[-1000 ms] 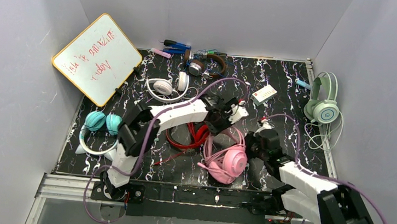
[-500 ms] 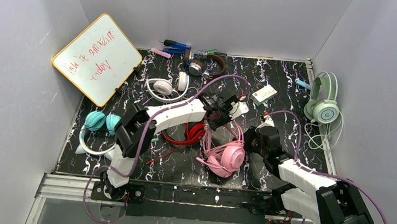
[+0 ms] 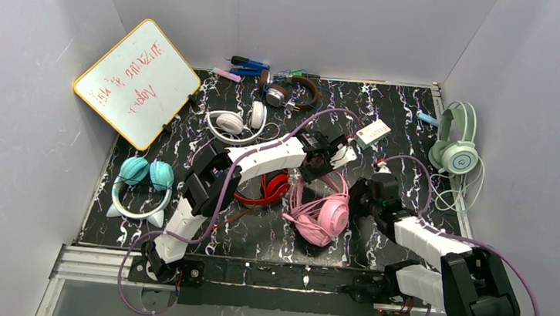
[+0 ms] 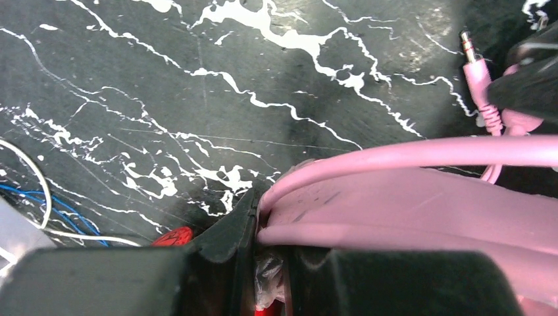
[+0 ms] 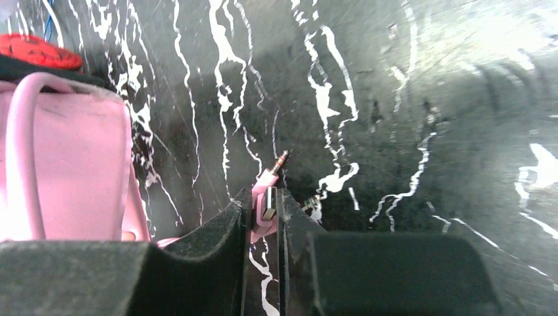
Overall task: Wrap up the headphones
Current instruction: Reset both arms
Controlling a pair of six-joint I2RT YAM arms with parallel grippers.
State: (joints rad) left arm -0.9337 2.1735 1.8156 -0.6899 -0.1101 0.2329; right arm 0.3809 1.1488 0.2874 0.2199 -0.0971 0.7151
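Headphones, pink and over-ear with padded cups [image 3: 324,213], lie near the middle of a black tabletop veined with white [image 3: 419,133]. They sit between the two arms and just right of a red corded pair [image 3: 266,188]. The left gripper [image 3: 313,170] reaches down at their far side. Its jaws are clamped together on the pink headband [image 4: 408,217], which fills the lower right of the left wrist view. The right gripper [image 3: 362,197] sits low at the right side of the pink cups, close to the table. Between its fingers lies the pink cord's jack plug [image 5: 270,191], its metal tip pointing away. The jaws stand narrowly apart around the plug, and I cannot tell whether they press on it. Mint green headphones [image 3: 454,148] rest at the table's right edge, well apart from both grippers.
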